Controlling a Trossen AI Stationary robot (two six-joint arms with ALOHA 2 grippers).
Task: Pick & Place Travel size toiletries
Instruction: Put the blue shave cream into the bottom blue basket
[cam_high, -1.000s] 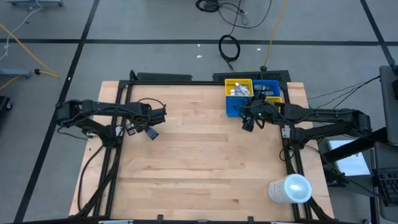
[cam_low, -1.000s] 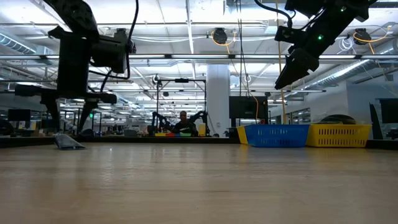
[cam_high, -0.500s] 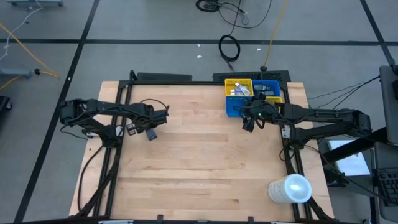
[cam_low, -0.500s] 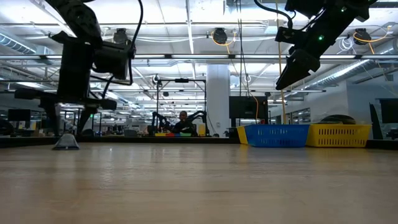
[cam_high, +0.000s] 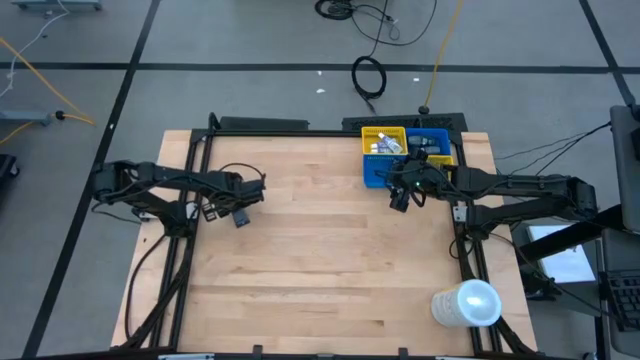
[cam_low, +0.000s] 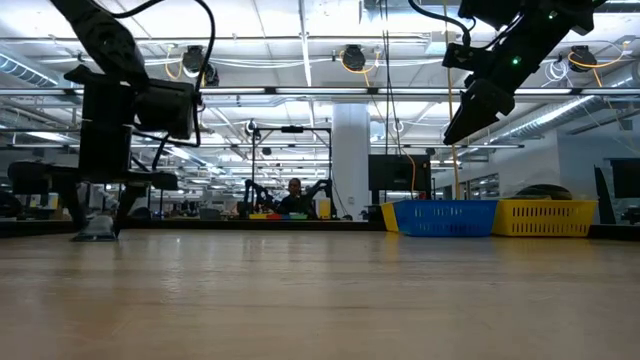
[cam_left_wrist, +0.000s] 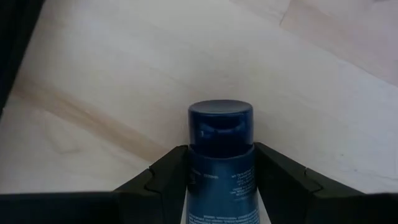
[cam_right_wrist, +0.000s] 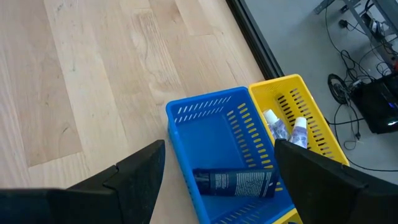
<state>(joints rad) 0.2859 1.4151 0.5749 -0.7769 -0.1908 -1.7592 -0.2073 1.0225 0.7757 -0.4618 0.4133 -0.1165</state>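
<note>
My left gripper (cam_left_wrist: 221, 186) points down over the table's left part (cam_high: 240, 212) and is shut on a dark blue mini bottle (cam_left_wrist: 221, 155). The bottle's round cap (cam_left_wrist: 221, 124) points sideways, along the wood. In the low view the bottle is at the table top under the fingers. My right gripper (cam_right_wrist: 217, 180) hangs open in the air (cam_high: 400, 197) at the near side of the blue bin (cam_high: 385, 172). That bin holds a dark tube (cam_right_wrist: 236, 182). The yellow bin (cam_right_wrist: 311, 118) holds white tubes (cam_right_wrist: 287, 127). My left gripper pinches the blue bottle's body just behind the cap (cam_left_wrist: 221, 177), one finger (cam_left_wrist: 163, 177) on each side. The fingers come from above, pointing down, and stand across the bottle. The bottle lies flat in the hold. Whether it touches the wood, I cannot tell.
The blue bin (cam_low: 445, 217) and yellow bin (cam_low: 545, 217) stand side by side at the far right edge. A big white cylinder (cam_high: 468, 303) stands near the near right corner. Bare wood lies between the two arms. Black frame rails run along both sides.
My left gripper has come down and shifted a little toward the table's left and near edges. The small bottle under it lay flat on the wood a second ago; it has turned a little, still flat, and moved left with the fingers. The right arm has kept still.
</note>
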